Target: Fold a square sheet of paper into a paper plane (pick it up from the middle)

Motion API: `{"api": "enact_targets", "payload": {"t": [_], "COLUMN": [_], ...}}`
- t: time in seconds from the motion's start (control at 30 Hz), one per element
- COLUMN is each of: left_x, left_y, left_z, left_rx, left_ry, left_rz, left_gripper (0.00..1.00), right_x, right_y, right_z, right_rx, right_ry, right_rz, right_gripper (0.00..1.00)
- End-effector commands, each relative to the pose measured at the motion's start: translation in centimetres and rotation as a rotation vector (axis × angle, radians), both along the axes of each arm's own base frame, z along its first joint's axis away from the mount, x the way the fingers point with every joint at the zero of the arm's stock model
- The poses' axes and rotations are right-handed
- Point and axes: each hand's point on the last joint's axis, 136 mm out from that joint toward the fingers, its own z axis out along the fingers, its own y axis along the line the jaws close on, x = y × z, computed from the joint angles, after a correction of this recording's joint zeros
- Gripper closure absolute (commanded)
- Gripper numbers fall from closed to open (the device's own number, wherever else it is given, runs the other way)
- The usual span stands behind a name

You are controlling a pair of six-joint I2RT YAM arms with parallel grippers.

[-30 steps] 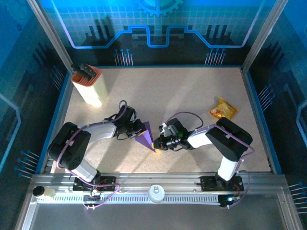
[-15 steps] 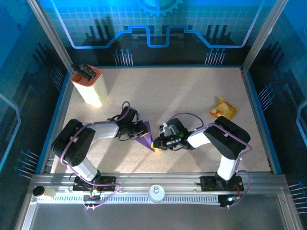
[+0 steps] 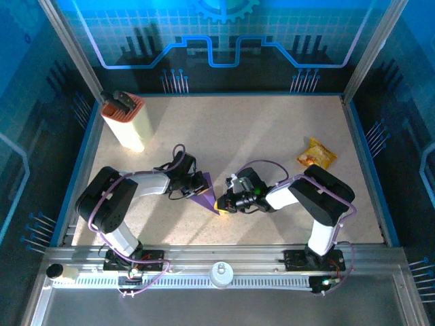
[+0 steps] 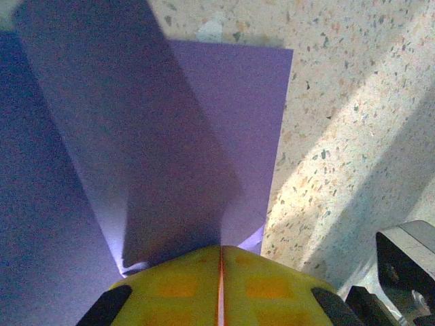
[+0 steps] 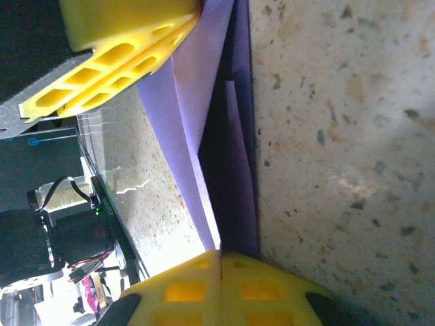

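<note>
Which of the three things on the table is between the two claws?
The purple paper, folded to a point. The cream-and-orange box and the yellow snack packet are far off, left and right.

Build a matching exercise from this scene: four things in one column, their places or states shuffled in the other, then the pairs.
1. purple paper
2. snack packet
3. tall box
4. right hand

A. far left corner of the table
B. shut on the paper
C. right side, lying alone
D. folded, near middle

Pairs: 1-D; 2-C; 3-A; 4-B
</note>
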Motion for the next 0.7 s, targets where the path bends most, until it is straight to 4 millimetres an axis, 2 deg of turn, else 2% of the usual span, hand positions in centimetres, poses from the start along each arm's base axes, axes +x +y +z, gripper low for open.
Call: {"api": "enact_targets", "payload": {"t": [0.0,0.33,0.67], "left_x": [0.0,-0.2,0.3], "left_y": [0.9,3.0,3.1], "left_z": [-0.4,-1.6,-1.7], "left_rx": [0.041,0.129,0.122], "left_ry": [-0.004,0.003,-0.02], "left_rz": [0.04,0.1,0.112], "left_gripper": [0.89,0.91,0.9], "right_x": [-0.6,-0.7,-0.9], "right_y": [-0.7,-0.7,-0.8], "right_z": [-1.2,-1.2,-1.6], "right_rx": [-0.039,-0.043,-0.045], "right_ry": [0.035,0.036,0.047], "right_rz": [0.007,0.008,0.013], "right_gripper": [1.0,1.0,1.0]}}
